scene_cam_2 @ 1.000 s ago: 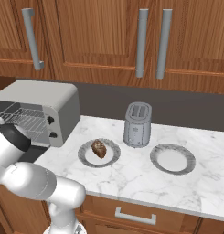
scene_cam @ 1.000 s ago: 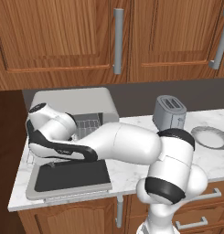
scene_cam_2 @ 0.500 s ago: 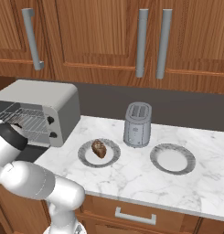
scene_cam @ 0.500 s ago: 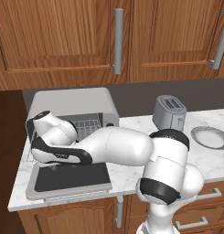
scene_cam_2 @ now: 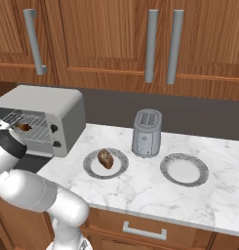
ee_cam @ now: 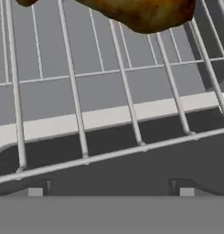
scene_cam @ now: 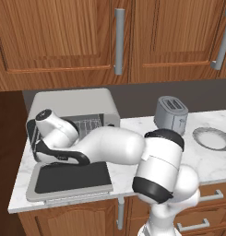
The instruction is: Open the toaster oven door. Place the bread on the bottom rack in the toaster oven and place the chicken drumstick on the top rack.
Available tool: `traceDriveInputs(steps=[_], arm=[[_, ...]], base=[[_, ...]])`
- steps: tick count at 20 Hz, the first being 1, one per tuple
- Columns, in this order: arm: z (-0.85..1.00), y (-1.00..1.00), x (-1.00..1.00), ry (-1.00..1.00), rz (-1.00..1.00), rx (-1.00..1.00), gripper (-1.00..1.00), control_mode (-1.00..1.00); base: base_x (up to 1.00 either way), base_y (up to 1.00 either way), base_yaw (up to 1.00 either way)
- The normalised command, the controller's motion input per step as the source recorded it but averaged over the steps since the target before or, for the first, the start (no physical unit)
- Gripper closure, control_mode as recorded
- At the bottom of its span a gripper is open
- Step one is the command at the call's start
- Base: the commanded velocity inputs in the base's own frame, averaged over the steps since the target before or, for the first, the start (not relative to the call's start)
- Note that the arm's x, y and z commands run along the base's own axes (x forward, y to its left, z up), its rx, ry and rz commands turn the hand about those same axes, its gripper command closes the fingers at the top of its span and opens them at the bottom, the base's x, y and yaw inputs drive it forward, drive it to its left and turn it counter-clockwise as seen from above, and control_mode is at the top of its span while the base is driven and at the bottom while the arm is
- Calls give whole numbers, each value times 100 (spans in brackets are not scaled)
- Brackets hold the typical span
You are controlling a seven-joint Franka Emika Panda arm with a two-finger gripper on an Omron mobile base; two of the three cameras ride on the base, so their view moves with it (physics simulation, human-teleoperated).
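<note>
— where's the gripper (ee_cam: 111, 191)?
— jaws spread wide, empty, just before the top rack (ee_cam: 127, 87); the chicken drumstick (ee_cam: 141, 13) lies on its wires.
— and the toaster oven (scene_cam_2: 52, 105)?
— its door (scene_cam: 70, 180) folded flat on the counter (scene_cam_2: 140, 190); the bread (scene_cam_2: 105, 158) waits on a plate (scene_cam_2: 91, 168) beside the toaster (scene_cam_2: 147, 133).

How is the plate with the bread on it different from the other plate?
The plate near the toaster oven has the brown bread lying on it; the plate to the right of the toaster has nothing on it. The bread's plate sits left of the toaster, the bare one to its right. Both are round, grey-rimmed and flat on the marble counter.
</note>
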Motion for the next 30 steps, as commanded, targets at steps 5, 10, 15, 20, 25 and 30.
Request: traceDriveInputs(steps=[5,10,15,20,25,30], arm=[[11,0,64,-33,0,0,-100,-100],[0,0,61,-32,0,0,-100,-100],[2,0,46,-17,0,0,-100,-100],[47,-1,15,-2,0,0,-100,-100],[5,-2,-51,2,2,-1,-100,-100],[-9,0,-42,1,8,-3,-100,-100]], base=[[0,0,0],[0,0,0],[0,0,0],[0,0,0],[0,0,0],[0,0,0]])
